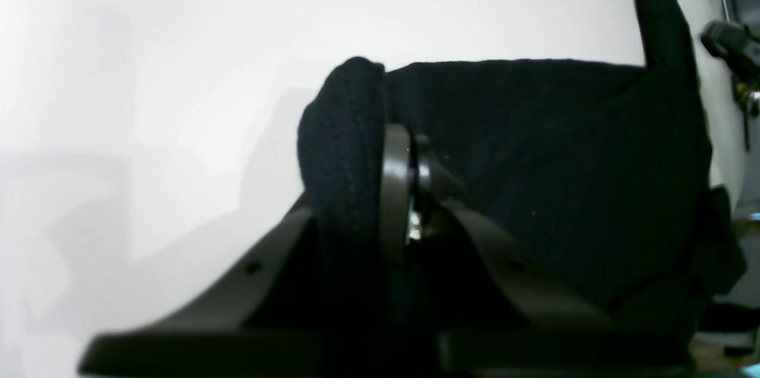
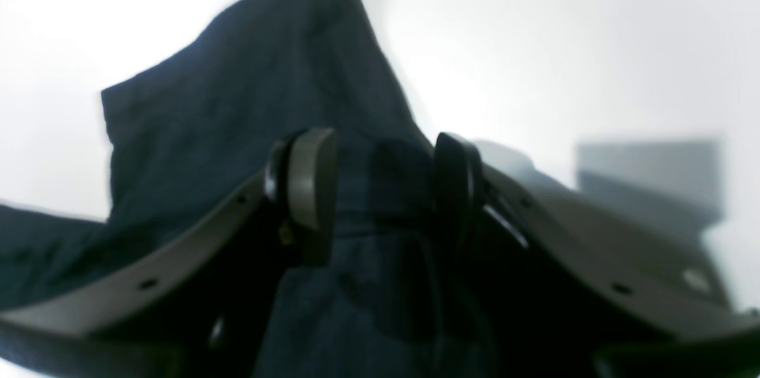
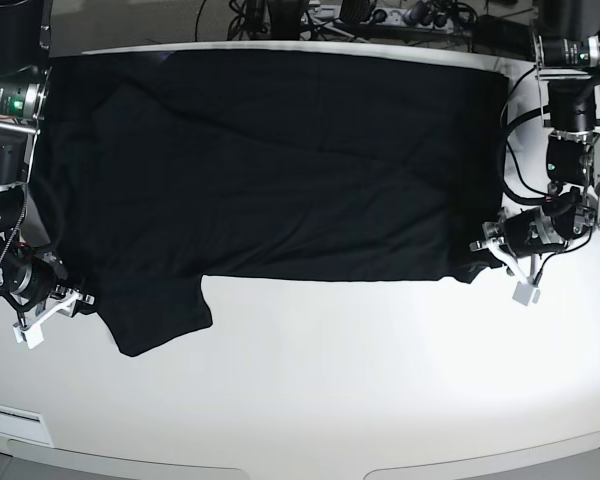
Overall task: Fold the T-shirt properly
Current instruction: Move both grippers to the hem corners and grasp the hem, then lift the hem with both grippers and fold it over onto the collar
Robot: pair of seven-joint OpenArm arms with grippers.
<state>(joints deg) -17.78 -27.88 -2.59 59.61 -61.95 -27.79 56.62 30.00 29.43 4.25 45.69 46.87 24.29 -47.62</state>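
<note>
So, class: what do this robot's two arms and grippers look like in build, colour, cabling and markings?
Both arms are black and segmented, with exposed black cables. A green light glows on one. The left gripper and right gripper have curved dark-grey fingers with rounded pads and small holes.

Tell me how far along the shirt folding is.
Early. Done: the shirt lies spread flat on the table, one sleeve sticking out. In hand: the left gripper is shut on the shirt's edge; the right gripper straddles fabric, jaws open. Left: every fold; none shows yet.
</note>
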